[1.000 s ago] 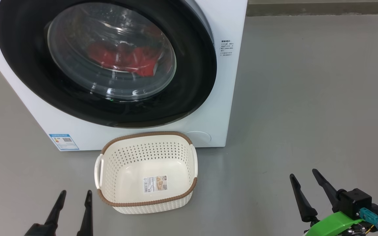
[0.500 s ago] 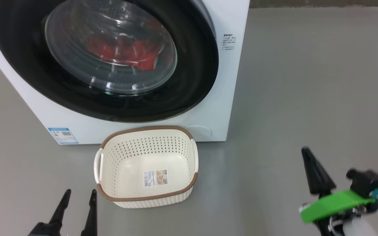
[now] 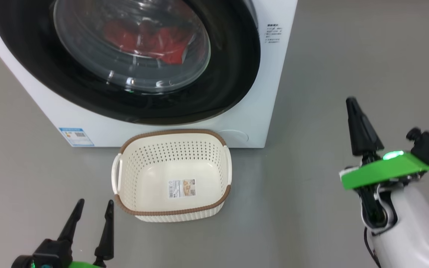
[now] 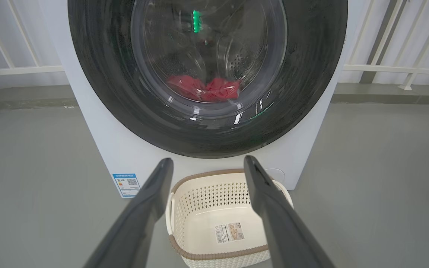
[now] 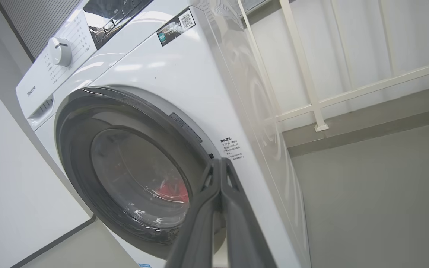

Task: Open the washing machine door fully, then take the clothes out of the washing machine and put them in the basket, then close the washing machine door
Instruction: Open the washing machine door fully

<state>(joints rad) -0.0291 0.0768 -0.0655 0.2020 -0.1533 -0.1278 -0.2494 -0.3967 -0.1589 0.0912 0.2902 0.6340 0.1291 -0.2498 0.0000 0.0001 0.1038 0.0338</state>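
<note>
While the washing machine door (image 3: 132, 70) is shut flush against the washing machine (image 3: 270, 93), your first step is not yet done. The clothes (image 3: 151, 41) lie inside the drum, a crumpled bright red heap of soft fabric seen through the bulging clear glass bowl at the door's centre.

Your right gripper (image 3: 352, 106) has its two long dark fingers pressed together into one slim wedge, gripping nothing. It is raised to the right of the white boxy machine, apart from it, and the right wrist view lines its tips up near the door's right edge. You likely want that narrow shape so it can slip behind the glossy black ring and lever it outward.

Your left gripper (image 3: 95, 203) hangs low beside the near left corner of the basket (image 3: 173, 133), fingers spread wide and empty, probably in readiness for the garment.

You have the basket on the smooth grey floor (image 3: 330, 74) just in front of the machine, below the door, so the clothes need only a short carry. It is a rounded rectangle of cream-white perforated plastic with a brown woven-look rim, two side handles and a paper label (image 3: 181, 188) on its bottom.
</note>
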